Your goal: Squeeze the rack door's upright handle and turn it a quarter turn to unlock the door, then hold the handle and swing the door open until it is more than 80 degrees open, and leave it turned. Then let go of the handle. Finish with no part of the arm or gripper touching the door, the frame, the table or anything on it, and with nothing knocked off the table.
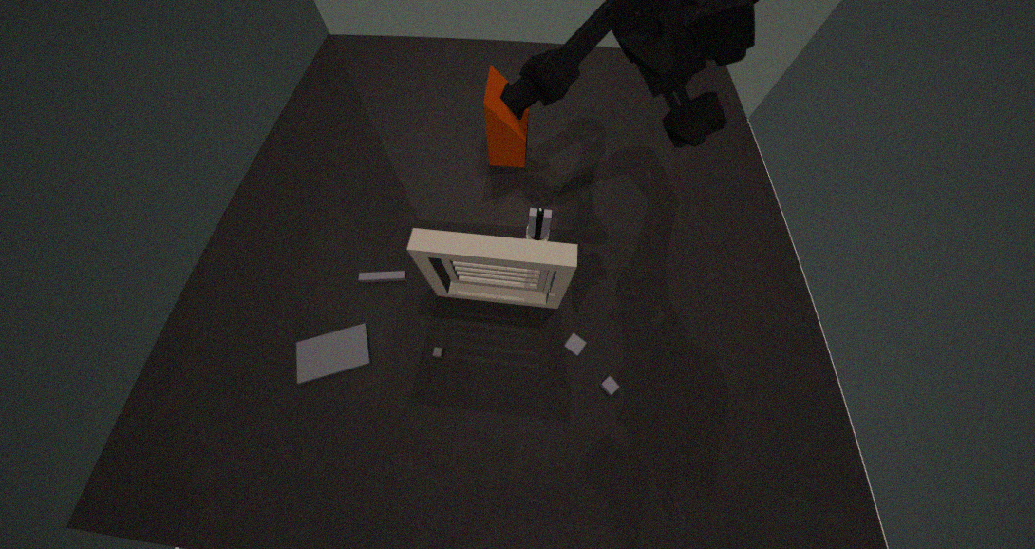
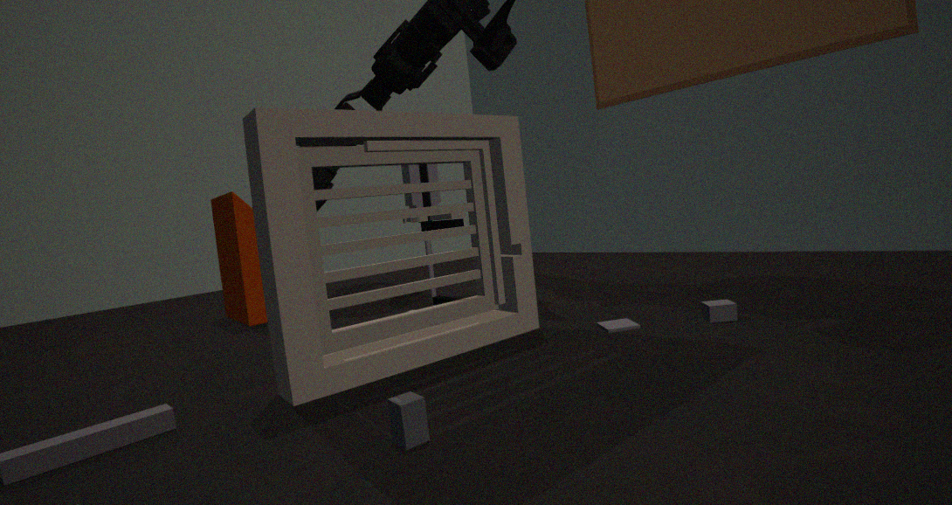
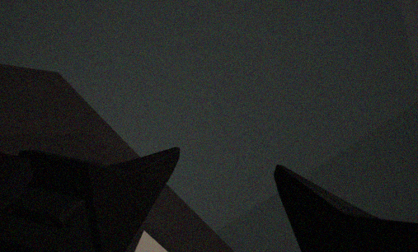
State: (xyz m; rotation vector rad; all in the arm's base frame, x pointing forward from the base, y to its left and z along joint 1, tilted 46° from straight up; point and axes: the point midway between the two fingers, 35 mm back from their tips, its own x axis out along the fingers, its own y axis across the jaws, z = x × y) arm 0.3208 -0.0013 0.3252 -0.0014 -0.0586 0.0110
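The pale frame (image 1: 499,246) (image 2: 393,126) stands upright on the table. Its slatted door (image 1: 496,274) (image 2: 399,238) looks closed within it, with a small latch tab (image 2: 511,252) at the frame's right side in the exterior view. The handle (image 1: 539,224) (image 2: 422,181), pale grey with a dark strip down its middle, stands upright on the frame's far side. It is partly hidden behind the frame or slats. My gripper (image 3: 226,161) is open and empty, its pointed black fingertips well apart. It is raised above and away from the handle and frame, without contact.
The black arm (image 1: 651,20) (image 2: 412,44) hangs high beyond the frame. An orange block (image 1: 506,142) (image 2: 236,261) stands near it; contact cannot be told. On the camera side lie a flat board (image 1: 332,353), a bar (image 1: 381,276) (image 2: 86,441) and small blocks (image 1: 575,344) (image 2: 410,421).
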